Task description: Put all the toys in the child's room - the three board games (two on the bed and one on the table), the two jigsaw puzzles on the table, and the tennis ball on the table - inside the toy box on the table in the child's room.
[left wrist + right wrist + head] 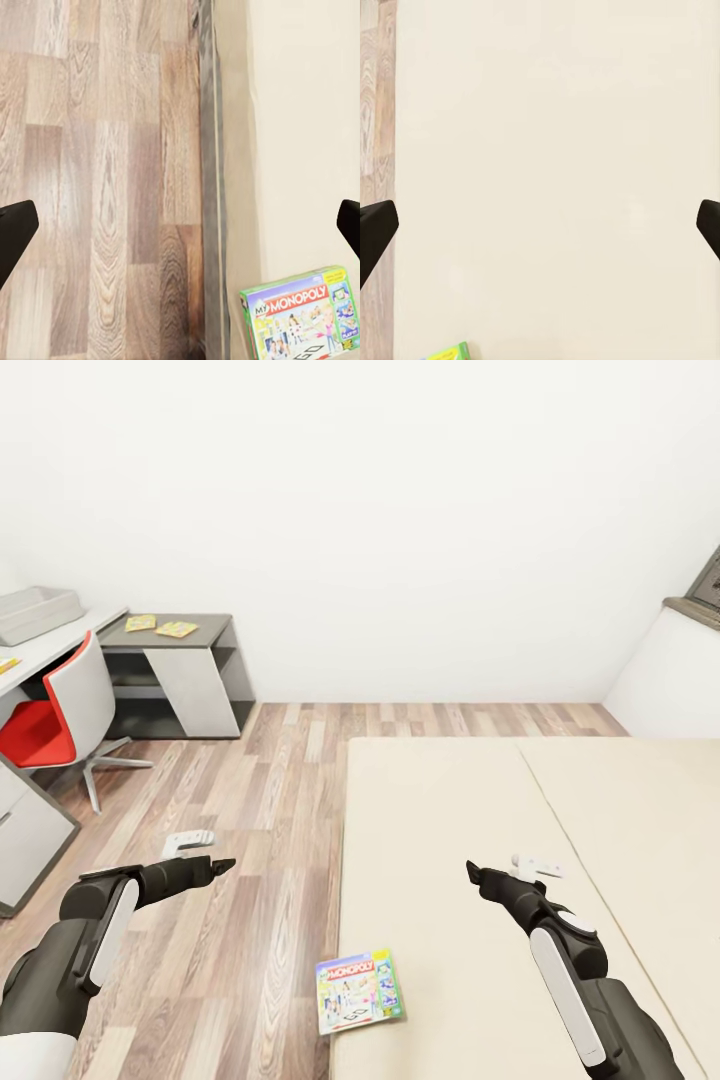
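At the bed's (450, 840) near left edge lies the game (360, 990), flat and partly overhanging. Both claws, left (222, 866) and right (472, 874), hang open and empty. Nudge it sideways while grabbing and it'll likely slip to the floor (270, 800). Toy box (35, 610) sits on the far surface (60, 640).

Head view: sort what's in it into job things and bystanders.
Job:
- Monopoly box on the bed, near its edge
- toy box on the table
- two flat colourful squares on the grey desk, possibly puzzles

Bystanders:
- red chair
- wood floor
- white wall
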Controlling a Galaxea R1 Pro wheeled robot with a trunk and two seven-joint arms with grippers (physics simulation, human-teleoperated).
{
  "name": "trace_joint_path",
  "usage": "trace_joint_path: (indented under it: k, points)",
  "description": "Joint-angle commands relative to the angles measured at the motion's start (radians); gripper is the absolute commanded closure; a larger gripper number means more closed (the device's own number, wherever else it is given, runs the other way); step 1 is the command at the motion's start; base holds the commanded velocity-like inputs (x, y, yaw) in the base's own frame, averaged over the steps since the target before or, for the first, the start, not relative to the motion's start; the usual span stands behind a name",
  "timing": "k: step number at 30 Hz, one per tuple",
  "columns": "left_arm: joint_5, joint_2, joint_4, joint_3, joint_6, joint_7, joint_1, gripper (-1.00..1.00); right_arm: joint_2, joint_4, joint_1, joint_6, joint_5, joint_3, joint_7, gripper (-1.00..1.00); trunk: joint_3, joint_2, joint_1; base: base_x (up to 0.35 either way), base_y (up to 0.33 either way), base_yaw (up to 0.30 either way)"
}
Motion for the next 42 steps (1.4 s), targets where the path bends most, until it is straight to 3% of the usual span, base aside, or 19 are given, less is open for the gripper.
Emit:
trace_joint_path:
  k: [1,13,42]
  points:
    - [0.009,0.0,-0.001,0.001,0.008,0.002,-0.001,-1.0,-0.001,-0.001,-0.001,0.003,-0.01,0.002,-0.01,-1.0,-0.002,-0.002,0.001,0.0,0.0,-0.03]
    - [0.01,0.0,-0.001,0.001,0.008,0.002,-0.001,-1.0,-0.001,-0.004,-0.001,0.001,-0.01,0.004,-0.01,-1.0,0.003,-0.002,0.001,0.0,0.0,-0.009]
    - [0.01,0.0,-0.001,0.001,0.008,0.002,-0.001,-1.0,-0.001,-0.004,-0.001,0.0,-0.01,0.005,-0.009,-1.0,0.049,-0.002,0.001,0.0,0.0,0.0]
